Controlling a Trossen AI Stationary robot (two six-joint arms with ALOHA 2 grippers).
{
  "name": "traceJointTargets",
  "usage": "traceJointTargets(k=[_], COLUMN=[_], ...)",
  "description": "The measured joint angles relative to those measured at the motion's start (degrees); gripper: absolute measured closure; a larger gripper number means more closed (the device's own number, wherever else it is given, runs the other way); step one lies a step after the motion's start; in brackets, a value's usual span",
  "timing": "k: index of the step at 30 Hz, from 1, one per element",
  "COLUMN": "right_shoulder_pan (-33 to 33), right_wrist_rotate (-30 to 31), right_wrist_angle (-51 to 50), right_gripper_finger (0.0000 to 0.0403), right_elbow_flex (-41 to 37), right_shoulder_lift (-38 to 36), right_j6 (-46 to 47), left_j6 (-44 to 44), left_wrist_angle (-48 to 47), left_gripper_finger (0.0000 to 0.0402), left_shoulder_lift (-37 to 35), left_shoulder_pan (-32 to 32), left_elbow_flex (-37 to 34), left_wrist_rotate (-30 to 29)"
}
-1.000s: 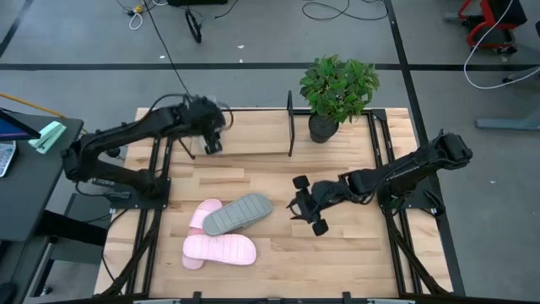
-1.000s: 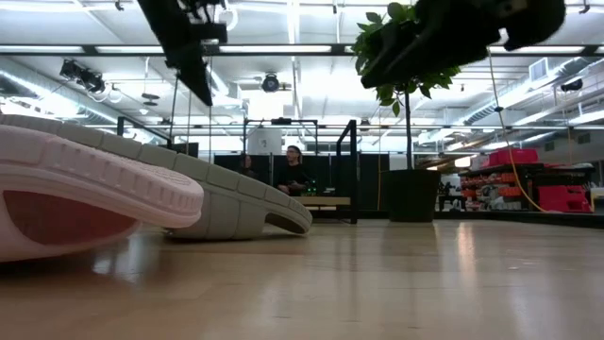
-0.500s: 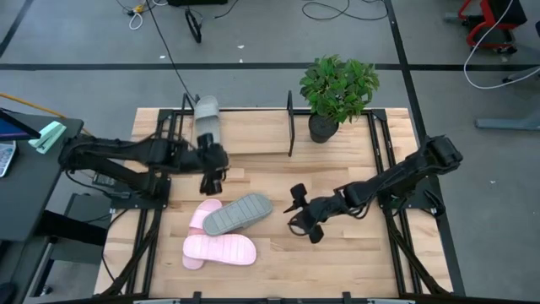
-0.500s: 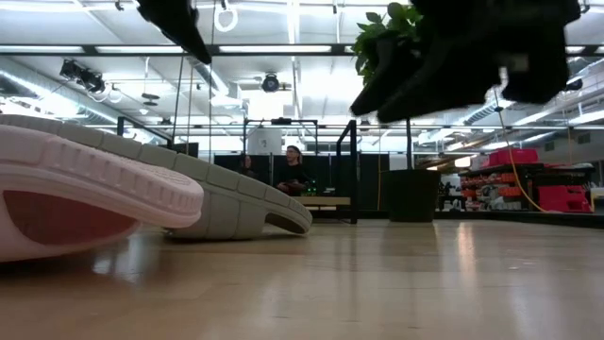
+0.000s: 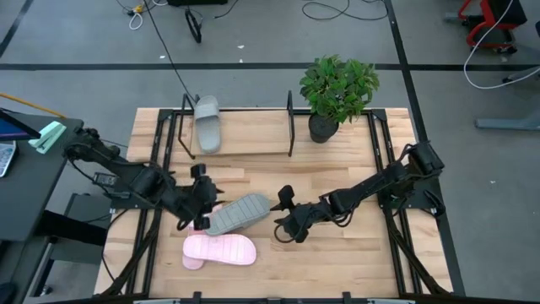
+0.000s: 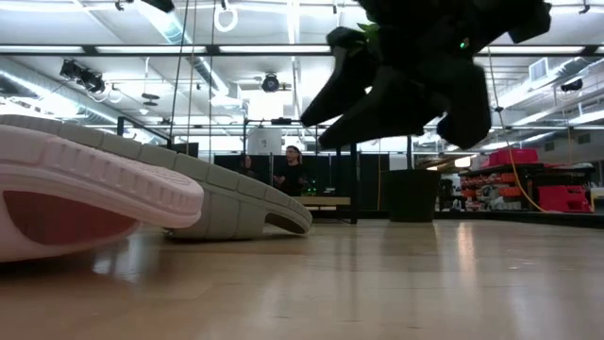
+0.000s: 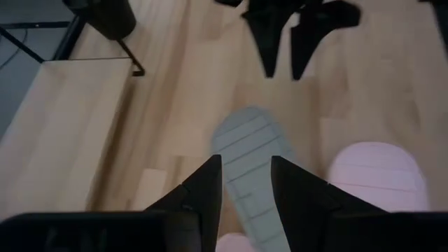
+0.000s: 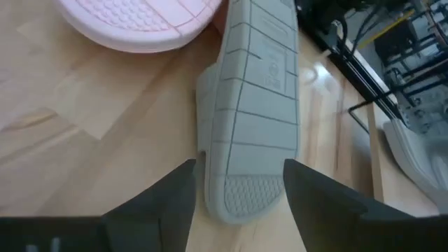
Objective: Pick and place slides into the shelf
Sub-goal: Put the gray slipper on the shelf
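Surface: wooden table [image 5: 337, 253].
Shelf [image 5: 253, 139]: one grey-green slide [image 5: 207, 123] held.
Left gripper [image 5: 201, 196]: jaws spread, over sole-up grey-green slide [image 5: 237, 213].
Right gripper [image 5: 283, 221]: jaws spread, beside it.

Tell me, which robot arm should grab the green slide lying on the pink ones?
Probably the right. The right pincer hangs open, lined up with the free end of the green slide, as its wrist view shows. The left pincer, also open, is at the other end, crowded by the pink slides.
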Motion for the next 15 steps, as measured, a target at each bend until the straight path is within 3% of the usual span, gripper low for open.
traceJointTargets(k=[6, 15], right_shoulder_pan=[-0.71, -1.66], right_wrist_rotate=[2.81, 5.26], right_wrist_angle=[-0.29, -0.76], right_gripper_finger=[0.0170, 0.0154], right_elbow_flex=[2.83, 2.95], right_shoulder_lift=[4.93, 9.20], right_j6=[-3.06, -5.33], left_j6=[-2.81, -2.80], left_wrist_angle=[0.23, 0.20], left_gripper_finger=[0.0280, 0.0283], left_shoulder_lift=[0.02, 0.04], left_shoulder_pan=[-4.25, -5.17], left_elbow_flex=[-0.02, -0.02], left_wrist_rotate=[-2.38, -2.74])
